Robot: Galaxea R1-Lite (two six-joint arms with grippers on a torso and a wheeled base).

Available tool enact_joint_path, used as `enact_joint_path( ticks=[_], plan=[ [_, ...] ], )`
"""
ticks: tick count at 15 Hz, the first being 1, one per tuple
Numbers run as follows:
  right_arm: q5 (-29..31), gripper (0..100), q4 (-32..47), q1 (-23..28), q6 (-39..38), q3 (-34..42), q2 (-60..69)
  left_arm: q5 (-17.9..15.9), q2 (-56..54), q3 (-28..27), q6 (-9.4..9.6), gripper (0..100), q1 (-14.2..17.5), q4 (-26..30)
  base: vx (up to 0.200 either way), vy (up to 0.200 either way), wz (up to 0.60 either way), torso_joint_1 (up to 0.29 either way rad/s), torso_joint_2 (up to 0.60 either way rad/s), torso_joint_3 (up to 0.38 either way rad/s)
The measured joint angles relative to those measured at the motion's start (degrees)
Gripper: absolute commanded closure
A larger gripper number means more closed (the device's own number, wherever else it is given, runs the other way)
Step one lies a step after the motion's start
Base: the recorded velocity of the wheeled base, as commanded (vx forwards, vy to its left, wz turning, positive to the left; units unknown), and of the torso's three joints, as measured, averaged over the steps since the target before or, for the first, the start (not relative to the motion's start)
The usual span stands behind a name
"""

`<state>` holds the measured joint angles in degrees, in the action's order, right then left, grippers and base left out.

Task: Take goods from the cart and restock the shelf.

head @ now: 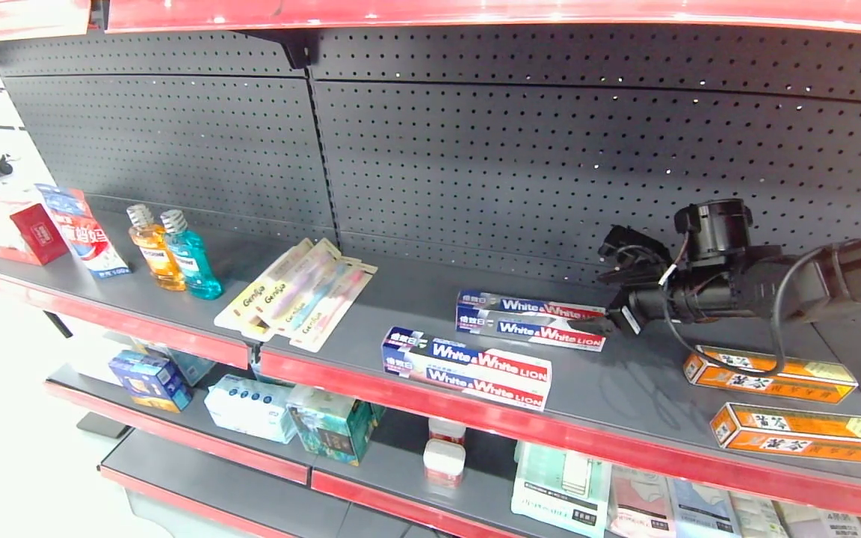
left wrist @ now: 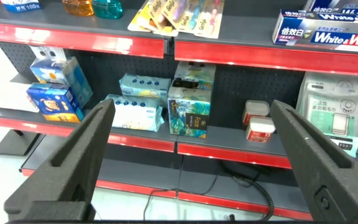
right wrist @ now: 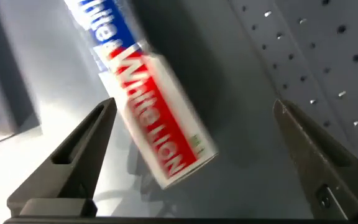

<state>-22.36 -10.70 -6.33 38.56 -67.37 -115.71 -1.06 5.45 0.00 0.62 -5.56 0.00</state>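
Observation:
On the grey shelf (head: 625, 388) lie two pairs of white, blue and red toothpaste boxes: one pair at the front (head: 468, 366), one pair behind it (head: 531, 321). My right gripper (head: 610, 317) hovers at the right end of the rear pair, close to the pegboard back wall. In the right wrist view its fingers (right wrist: 86, 155) stand wide open, with the end of a toothpaste box (right wrist: 154, 118) lying between them, untouched. My left gripper (left wrist: 191, 143) is open and holds nothing, facing the lower shelves.
Two orange boxes (head: 770, 373) (head: 804, 432) lie right of the gripper. Toothbrush packs (head: 296, 295), two mouthwash bottles (head: 173, 254) and a red box (head: 38, 233) sit further left. Tissue packs (left wrist: 138, 102) and small jars (left wrist: 257, 121) fill the lower shelf. The shelf has a red front lip (head: 475, 411).

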Motion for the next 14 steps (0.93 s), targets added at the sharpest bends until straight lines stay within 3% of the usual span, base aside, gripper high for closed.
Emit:
enact_joint_path(
  ticks=[10,14],
  plan=[
    [-1.91,0,-0.11,5.39,-2.07,8.85,6.92,0.02,0.00,0.00,-0.02,0,0.02,0.00,0.000,0.000,0.00,0.000,0.00,0.000],
    [3.69,0,-0.40,7.70,-3.32,8.47,6.90,0.00,0.00,0.00,-0.02,0,0.02,0.00,0.000,0.000,0.00,0.000,0.00,0.000]
  ],
)
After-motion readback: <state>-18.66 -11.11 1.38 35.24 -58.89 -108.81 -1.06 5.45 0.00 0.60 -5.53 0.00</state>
